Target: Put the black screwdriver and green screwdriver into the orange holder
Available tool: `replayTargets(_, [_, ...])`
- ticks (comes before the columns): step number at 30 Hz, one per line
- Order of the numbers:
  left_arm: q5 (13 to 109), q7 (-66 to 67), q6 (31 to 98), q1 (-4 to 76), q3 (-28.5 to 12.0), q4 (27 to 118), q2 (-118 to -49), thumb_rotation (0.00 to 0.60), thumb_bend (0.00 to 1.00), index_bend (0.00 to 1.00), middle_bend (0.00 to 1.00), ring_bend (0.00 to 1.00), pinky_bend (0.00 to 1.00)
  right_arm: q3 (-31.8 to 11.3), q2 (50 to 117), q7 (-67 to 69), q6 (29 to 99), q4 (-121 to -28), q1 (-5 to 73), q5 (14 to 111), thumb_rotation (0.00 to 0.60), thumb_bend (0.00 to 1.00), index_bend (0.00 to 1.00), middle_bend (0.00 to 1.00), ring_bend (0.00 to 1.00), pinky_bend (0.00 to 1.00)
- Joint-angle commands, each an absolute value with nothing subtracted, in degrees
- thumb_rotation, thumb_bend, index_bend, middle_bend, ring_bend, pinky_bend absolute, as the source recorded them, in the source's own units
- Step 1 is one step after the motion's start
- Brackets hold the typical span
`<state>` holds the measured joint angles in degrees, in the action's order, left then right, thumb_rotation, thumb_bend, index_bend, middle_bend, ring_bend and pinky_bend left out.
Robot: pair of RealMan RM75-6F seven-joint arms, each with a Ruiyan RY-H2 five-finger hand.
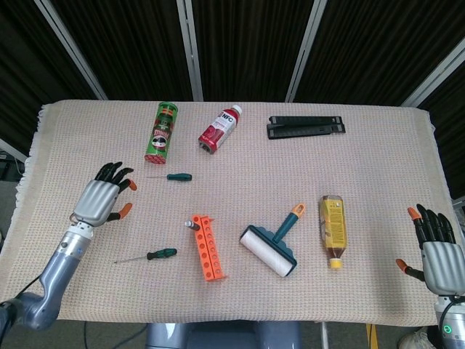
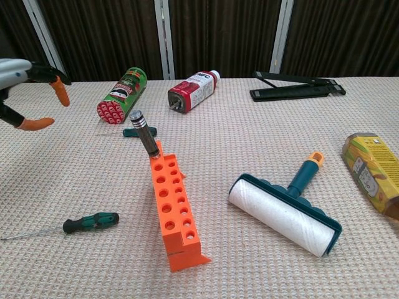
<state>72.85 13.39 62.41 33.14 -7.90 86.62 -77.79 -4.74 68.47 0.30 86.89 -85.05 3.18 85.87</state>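
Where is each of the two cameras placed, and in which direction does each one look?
Head view: high above the near table edge, looking steeply down on the whole table; the left hand and the right hand both show, fingers spread.
Chest view: low at the near edge, looking across the table toward the dark curtain; only the left hand shows, at the left border.
Both show the orange holder, the black screwdriver in it, and the green screwdriver.

Rough woven cloth [image 2: 262, 156] under a matt plastic orange holder [image 2: 174, 212].

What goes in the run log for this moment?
black screwdriver: in orange holder | green screwdriver: on cloth | left hand: open | right hand: open
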Motion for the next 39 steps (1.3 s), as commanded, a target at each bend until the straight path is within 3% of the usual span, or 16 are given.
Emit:
replayTargets(1, [68.05,20.96,56.78,38.46,-10.2,82.14,-81.63,0.6,0.41,0.34,0.06,0.0,0.0,-4.75,68.46,0.28,86.93,-85.08,3.14,85.79,0.6,0.0,0.01,0.01,0.0,0.0])
replayTargets(15, [53.34,35.86,48.88,49.47,-14.18,67.43,-95.09,0.6,0.43,0.3,0.0,0.0,0.0,-5.19,68.29,0.35,86.45,-85.04,3.2,84.56,0.6,0.0,0.01,0.01,0.0,0.0])
replayTargets(20, [49.87,37.42,48.0,51.8,-15.28,62.83,-98.76,0.6,0.27,0.26,0.0,0.0,0.0,-5.42,68.32,0.58,86.38,-84.81,3.15,84.02,0.6,0.0,0.01,0.01,0.0,0.0])
replayTargets(23, [48.46,37.74,47.5,53.04,-15.78,60.67,-100.55,0.6,0.24,0.28,0.0,0.0,0.0,-5.53,68.35,0.6,86.31,-84.7,3.2,83.86,0.6,0.0,0.01,0.01,0.0,0.0])
replayTargets(39, [44.25,39.26,45.62,58.57,-17.87,47.33,-110.54,0.6,0.31,0.34,0.0,0.0,0.0,-5.95,68.0,0.97,87.13,-84.47,2.26,82.45,0.6,0.0,0.01,0.01,0.0,0.0])
